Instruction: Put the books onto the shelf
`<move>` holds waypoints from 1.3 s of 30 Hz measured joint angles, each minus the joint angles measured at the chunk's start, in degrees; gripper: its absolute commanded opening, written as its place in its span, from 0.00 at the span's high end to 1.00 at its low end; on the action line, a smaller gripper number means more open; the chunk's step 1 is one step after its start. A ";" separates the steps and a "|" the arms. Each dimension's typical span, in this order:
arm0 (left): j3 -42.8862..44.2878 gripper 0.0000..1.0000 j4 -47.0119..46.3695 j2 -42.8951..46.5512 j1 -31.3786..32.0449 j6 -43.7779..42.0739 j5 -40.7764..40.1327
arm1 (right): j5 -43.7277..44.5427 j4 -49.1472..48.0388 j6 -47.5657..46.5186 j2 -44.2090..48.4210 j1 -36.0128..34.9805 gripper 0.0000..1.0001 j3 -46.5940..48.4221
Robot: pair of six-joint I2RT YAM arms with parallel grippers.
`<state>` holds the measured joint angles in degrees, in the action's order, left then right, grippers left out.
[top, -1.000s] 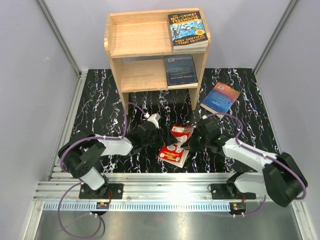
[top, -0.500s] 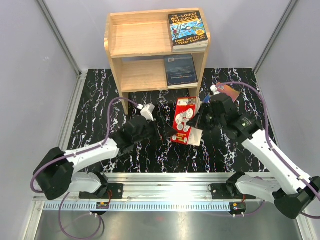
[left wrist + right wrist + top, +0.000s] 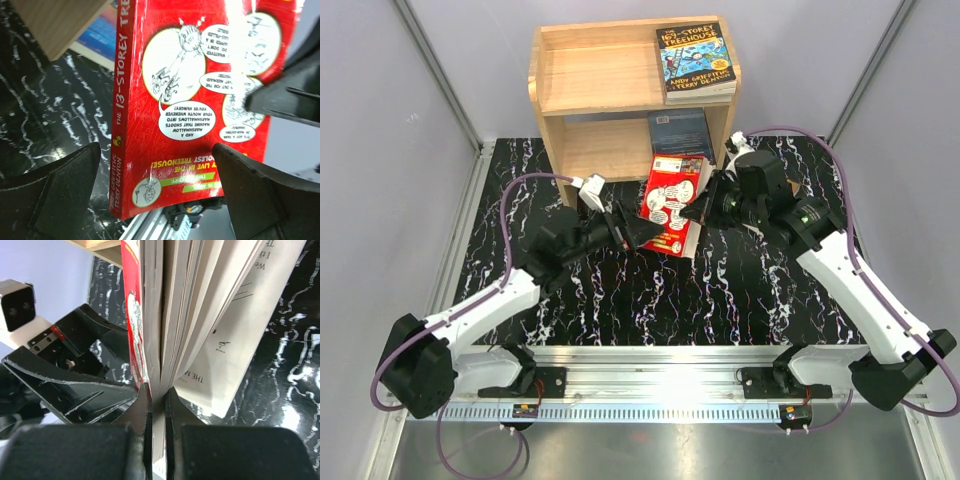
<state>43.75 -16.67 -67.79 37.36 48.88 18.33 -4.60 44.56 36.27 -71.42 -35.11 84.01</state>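
Observation:
A red "13-Storey Treehouse" book hangs tilted in front of the shelf, just before its lower tier. My right gripper is shut on the book's cover and some pages, and the loose pages fan out to the right. My left gripper is open at the book's lower left. In the left wrist view its fingers stand wide on either side of the red cover without clamping it. A blue-yellow book lies on the top tier and a dark blue book on the lower tier.
The black marbled mat covers the floor between the arms and the shelf. Grey walls close in both sides. A metal rail runs along the near edge. The shelf's right side panel is close to the right wrist.
The right arm lifted the red book off the mat and carried it back toward the shelf's lower tier. The left arm stretched forward after it, staying open.

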 measured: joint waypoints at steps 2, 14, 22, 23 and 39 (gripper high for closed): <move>-2.32 0.03 -4.55 1.11 -1.14 1.68 2.25 | -1.31 -0.90 0.59 0.11 0.37 1.00 -0.02; -7.69 1.00 -14.69 2.54 -3.65 8.11 8.31 | -4.50 -6.21 3.04 3.04 4.04 1.00 -5.92; -4.90 1.00 -11.58 2.69 -3.39 6.71 7.78 | -3.23 -7.52 4.50 3.87 4.09 0.00 -6.88; -4.07 1.00 -11.21 2.69 -3.23 6.36 7.50 | -2.80 -7.50 4.98 4.22 4.04 0.00 -6.86; 16.15 1.00 -5.51 -13.09 -2.64 2.14 3.32 | 10.88 3.85 4.48 28.30 3.74 0.00 -1.20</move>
<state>59.90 -22.17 -80.88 34.72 51.03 21.65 6.28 48.40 40.75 -43.11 -31.38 82.81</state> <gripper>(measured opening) 0.188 0.994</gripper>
